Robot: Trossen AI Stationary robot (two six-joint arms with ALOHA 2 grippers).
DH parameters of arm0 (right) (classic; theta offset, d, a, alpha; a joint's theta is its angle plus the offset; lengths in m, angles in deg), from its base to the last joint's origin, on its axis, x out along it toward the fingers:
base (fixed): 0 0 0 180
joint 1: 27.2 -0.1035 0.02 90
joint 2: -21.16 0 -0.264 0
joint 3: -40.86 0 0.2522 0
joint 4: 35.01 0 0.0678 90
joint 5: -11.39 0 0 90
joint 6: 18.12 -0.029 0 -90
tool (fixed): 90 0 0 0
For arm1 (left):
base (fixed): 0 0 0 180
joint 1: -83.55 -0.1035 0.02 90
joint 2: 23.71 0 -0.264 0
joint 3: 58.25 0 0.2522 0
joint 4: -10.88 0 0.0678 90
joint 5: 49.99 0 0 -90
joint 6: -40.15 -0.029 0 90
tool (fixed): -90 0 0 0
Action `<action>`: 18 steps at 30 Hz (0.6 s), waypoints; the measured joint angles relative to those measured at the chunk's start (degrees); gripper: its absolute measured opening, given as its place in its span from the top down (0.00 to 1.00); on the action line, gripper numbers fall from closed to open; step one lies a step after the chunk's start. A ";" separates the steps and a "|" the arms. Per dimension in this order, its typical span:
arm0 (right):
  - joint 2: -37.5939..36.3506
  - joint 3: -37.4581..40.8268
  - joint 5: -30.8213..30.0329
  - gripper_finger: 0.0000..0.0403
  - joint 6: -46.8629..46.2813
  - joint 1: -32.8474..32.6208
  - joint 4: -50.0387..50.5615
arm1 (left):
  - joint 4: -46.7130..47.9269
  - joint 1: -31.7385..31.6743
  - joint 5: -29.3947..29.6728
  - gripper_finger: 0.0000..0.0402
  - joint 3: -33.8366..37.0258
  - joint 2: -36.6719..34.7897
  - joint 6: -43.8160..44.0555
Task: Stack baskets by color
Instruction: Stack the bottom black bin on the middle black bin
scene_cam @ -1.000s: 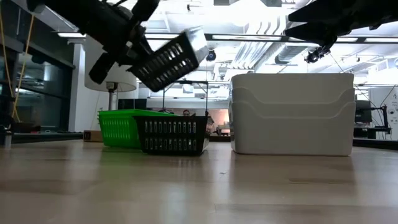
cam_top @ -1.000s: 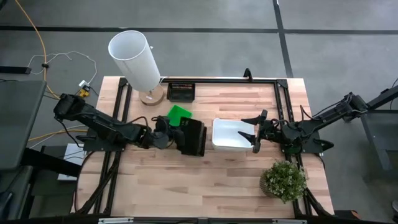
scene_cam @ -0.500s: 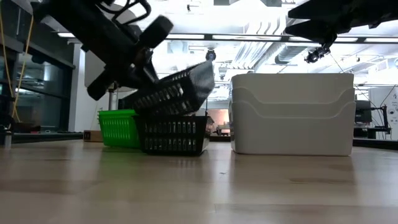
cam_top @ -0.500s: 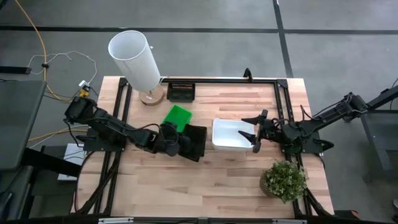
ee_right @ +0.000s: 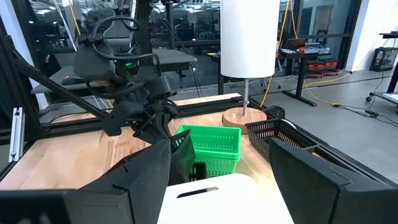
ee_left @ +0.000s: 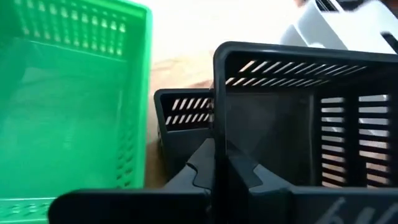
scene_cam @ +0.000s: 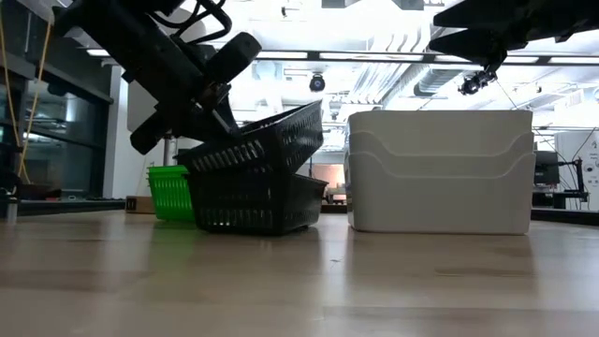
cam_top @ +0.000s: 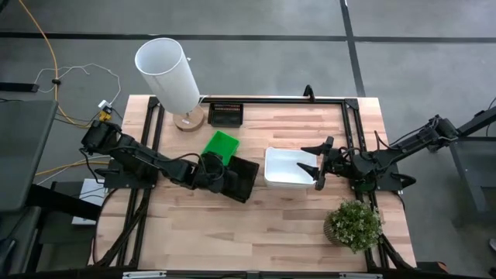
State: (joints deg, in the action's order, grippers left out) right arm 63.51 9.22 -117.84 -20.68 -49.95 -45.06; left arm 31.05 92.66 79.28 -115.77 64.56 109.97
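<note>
While your left gripper [cam_top: 219,173] clamps the tilted black basket [scene_cam: 257,140] half-nested into its twin, whites [scene_cam: 440,171] sit stacked.

Light wooden plank surface [cam_top: 263,221] framed by black rails, standing on a grey concrete floor [cam_top: 310,54] crossed by dark seams. Overhead, rows of ceiling strip lights [scene_cam: 374,56] and exposed ducting; at the room's edge, tall glazed panels [scene_cam: 37,140]. An orange cable [cam_top: 48,54] trails over the floor beside a dark desk [cam_top: 19,151].
</note>
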 joint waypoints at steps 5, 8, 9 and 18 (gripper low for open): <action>0.00 -0.01 0.00 0.36 0.00 0.00 0.02 | -0.37 -0.16 -1.59 0.98 0.01 -0.04 -2.32; 0.00 -0.01 0.00 0.36 -0.01 -0.01 0.02 | -0.37 -0.16 -1.60 0.92 0.01 -0.54 -3.77; 0.00 0.01 0.00 0.36 -0.01 0.00 0.01 | -0.26 -0.16 -1.60 0.90 0.00 -0.82 -4.24; 0.00 0.00 -0.02 0.36 -0.14 0.01 0.00 | -0.22 -0.19 -2.29 0.65 0.03 -2.42 -7.38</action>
State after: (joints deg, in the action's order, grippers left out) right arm 63.51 9.21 -117.86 -20.82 -49.94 -45.06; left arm 30.84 92.47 77.00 -115.73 62.14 102.59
